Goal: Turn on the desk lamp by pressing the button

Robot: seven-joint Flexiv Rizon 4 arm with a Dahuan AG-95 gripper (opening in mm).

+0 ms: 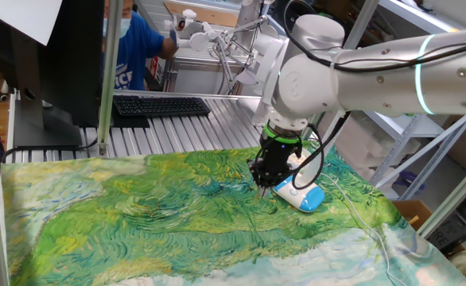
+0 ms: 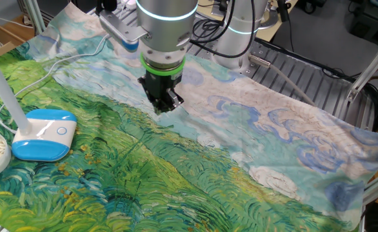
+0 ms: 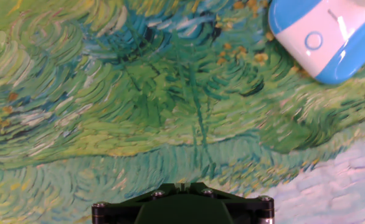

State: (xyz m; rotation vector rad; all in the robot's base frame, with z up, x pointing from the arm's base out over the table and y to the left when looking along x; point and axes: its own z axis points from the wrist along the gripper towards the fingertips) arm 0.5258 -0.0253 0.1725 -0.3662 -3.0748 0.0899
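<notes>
Hand view showed small white blue-rimmed oval-based desk lamp [image 3: 322, 38] upper right, tiny round button [image 3: 313, 41] unpressed. Hand [image 2: 164, 105] apart from lamp; fingers closed. Advice: centre over button, press straight down.

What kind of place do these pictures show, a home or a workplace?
Most likely a robotics laboratory: a big white robot arm works over a table under a painted green-blue cloth, with bare metal frame posts and a black keyboard behind.
</notes>
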